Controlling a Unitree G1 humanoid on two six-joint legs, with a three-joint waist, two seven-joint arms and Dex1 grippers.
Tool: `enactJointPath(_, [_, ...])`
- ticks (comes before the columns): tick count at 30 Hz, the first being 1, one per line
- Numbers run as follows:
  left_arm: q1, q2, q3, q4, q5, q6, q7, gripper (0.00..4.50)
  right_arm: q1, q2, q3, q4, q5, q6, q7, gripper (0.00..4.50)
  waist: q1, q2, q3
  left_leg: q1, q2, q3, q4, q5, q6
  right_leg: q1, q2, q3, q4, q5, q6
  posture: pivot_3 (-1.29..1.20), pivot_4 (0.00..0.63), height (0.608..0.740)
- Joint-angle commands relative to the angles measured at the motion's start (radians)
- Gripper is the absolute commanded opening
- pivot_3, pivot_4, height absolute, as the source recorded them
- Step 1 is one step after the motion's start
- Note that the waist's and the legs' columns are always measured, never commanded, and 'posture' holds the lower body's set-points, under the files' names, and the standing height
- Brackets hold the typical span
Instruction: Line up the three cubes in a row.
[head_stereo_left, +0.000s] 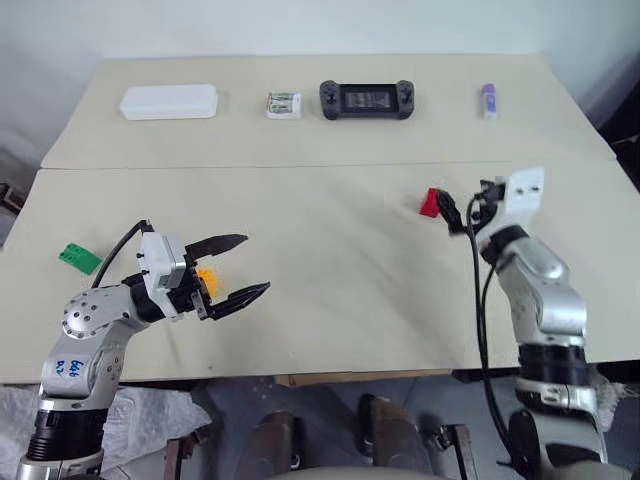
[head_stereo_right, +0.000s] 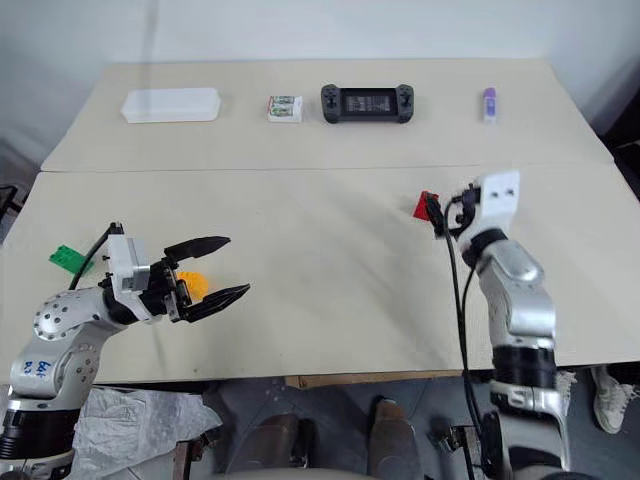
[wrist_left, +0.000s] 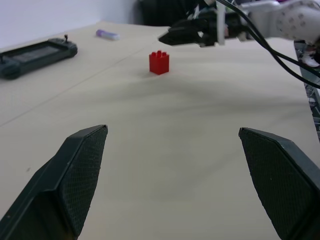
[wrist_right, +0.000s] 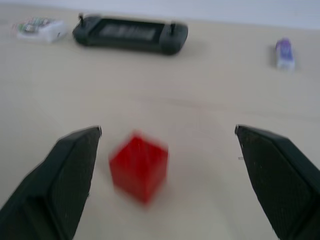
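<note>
The table (head_stereo_left: 330, 260) is pale beige, plain and unpatterned. On its right half sits the red cube (head_stereo_left: 430, 202); at the near left lies the green cube (head_stereo_left: 79, 257), and just right of it the yellow-orange cube (head_stereo_left: 207, 279). Along the far edge, from left to right: a plain white case (head_stereo_left: 169, 102), a small white box (head_stereo_left: 284, 105) with green print, a black game controller (head_stereo_left: 366, 99) with a dark screen, and a purple-and-white stick (head_stereo_left: 489, 100). Both grippers' fingers (wrist_left: 82, 177) are black with a fine cross-hatched texture.
</note>
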Motion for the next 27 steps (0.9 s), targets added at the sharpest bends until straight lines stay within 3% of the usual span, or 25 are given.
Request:
enactJointPath(1, [0.017, 0.014, 0.023, -0.062, -0.013, 0.001, -0.002, 4.48, -0.032, 0.016, 0.018, 0.015, -0.044, 0.054, -0.069, 4.5, 0.005, 0.0, 0.0, -0.002, -0.001, 0.0, 0.0, 0.0, 0.0, -0.002, 0.0, 0.0, 0.0, 0.0, 0.0, 0.0, 0.15, 0.74])
enactJointPath(11, [0.043, 0.014, 0.032, -0.079, 0.008, -0.012, 0.009, 4.48, -0.063, 0.059, 0.048, 0.129, -0.113, 0.03, -0.153, 4.5, 0.006, 0.0, 0.0, -0.006, -0.002, 0.002, -0.001, -0.001, 0.002, -0.007, 0.0, 0.0, 0.0, 0.0, 0.0, 0.0, 0.15, 0.74])
enactJointPath(15, [0.037, 0.015, 0.037, -0.07, 0.011, -0.018, 0.01, 4.5, -0.046, 0.081, 0.05, 0.098, -0.102, 0.032, -0.15, 3.62, 0.0, 0.0, 0.0, -0.006, -0.001, 0.003, 0.0, 0.0, 0.001, -0.007, 0.001, 0.0, 0.001, 0.0, 0.0, 0.0, 0.15, 0.74])
enactJointPath(21, [0.037, 0.009, 0.032, -0.067, 0.013, -0.024, 0.013, 4.5, -0.036, 0.091, 0.047, 0.095, -0.101, -0.006, -0.133, 1.52, -0.006, 0.0, 0.0, -0.006, -0.001, 0.003, 0.0, 0.0, 0.001, -0.007, 0.001, 0.0, 0.001, 0.0, 0.0, 0.0, 0.15, 0.74])
enactJointPath(25, [0.043, 0.01, 0.035, -0.069, 0.011, -0.023, 0.015, 4.5, -0.019, 0.065, 0.054, 0.079, -0.077, -0.047, -0.039, 1.48, -0.012, 0.0, 0.0, -0.006, -0.001, 0.003, 0.0, 0.0, 0.001, -0.007, 0.001, 0.0, 0.001, 0.0, 0.0, 0.0, 0.15, 0.74])
enactJointPath(26, [0.05, 0.011, 0.04, -0.073, 0.007, -0.022, 0.013, 4.5, -0.008, 0.05, 0.058, 0.063, -0.058, -0.067, 0.021, 1.48, -0.013, 0.0, 0.0, -0.006, -0.001, 0.003, 0.0, 0.0, 0.001, -0.007, 0.001, 0.0, 0.001, 0.0, 0.0, 0.0, 0.15, 0.74])
enactJointPath(27, [0.063, 0.016, 0.056, -0.076, -0.009, -0.021, 0.0, 4.5, 0.01, 0.007, 0.073, 0.035, -0.008, -0.102, 0.175, 1.48, -0.013, 0.0, 0.0, -0.006, -0.001, 0.003, 0.0, 0.0, 0.001, -0.007, 0.001, 0.0, 0.001, 0.0, 0.0, 0.0, 0.15, 0.74])
